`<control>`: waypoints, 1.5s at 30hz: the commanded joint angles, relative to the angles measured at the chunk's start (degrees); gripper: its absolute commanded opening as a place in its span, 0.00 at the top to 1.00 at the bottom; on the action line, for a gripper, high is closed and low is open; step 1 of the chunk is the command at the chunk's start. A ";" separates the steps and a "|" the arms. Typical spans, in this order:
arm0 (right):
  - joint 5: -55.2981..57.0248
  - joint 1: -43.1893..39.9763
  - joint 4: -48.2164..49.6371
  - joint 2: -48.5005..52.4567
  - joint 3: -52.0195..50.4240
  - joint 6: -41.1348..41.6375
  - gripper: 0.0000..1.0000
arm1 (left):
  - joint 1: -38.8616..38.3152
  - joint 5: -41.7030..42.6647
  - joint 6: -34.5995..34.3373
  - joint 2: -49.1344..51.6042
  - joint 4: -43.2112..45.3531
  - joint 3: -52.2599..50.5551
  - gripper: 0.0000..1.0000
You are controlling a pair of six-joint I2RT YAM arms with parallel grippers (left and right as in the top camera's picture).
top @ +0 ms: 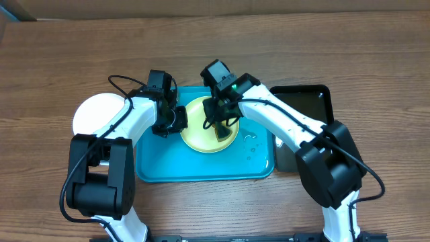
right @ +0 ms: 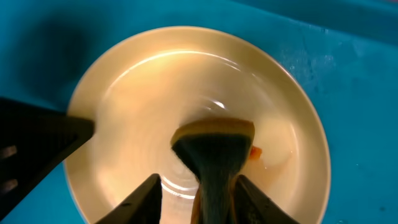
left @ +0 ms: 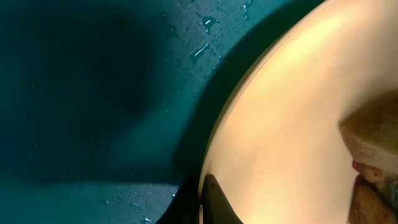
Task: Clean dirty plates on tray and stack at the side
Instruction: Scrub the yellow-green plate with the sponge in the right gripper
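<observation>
A pale yellow-green plate (top: 200, 129) lies on the turquoise tray (top: 201, 167). My left gripper (top: 176, 121) is shut on the plate's left rim; in the left wrist view one finger (left: 210, 200) lies over the rim of the plate (left: 280, 124). My right gripper (top: 220, 122) is shut on a dark green and yellow sponge (right: 214, 146) and presses it on the plate (right: 137, 93), next to a small orange smear (right: 255, 152). A white plate (top: 97, 111) sits on the table left of the tray. A third plate is not in view.
A narrower black tray (top: 309, 101) stands right of the turquoise tray, partly under my right arm. Water drops (top: 252, 142) lie on the tray's right part. The wooden table stretches behind and to both sides.
</observation>
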 commanded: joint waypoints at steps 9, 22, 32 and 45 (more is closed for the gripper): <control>0.55 0.13 3.04 -2.10 -9.70 -0.59 0.56 | -0.44 -0.13 1.09 1.92 -0.24 -1.38 0.95; 1.97 -1.64 3.54 -7.06 -4.94 -2.73 0.96 | -0.44 -0.15 1.09 1.92 -0.26 -1.38 0.95; 8.04 -1.36 6.23 -5.97 -10.03 -3.26 0.96 | -0.44 -0.15 1.09 1.92 -0.26 -1.38 0.94; 9.77 -1.38 16.85 0.00 -15.56 -7.15 0.93 | -0.44 -0.35 1.11 1.92 -0.33 -1.38 0.94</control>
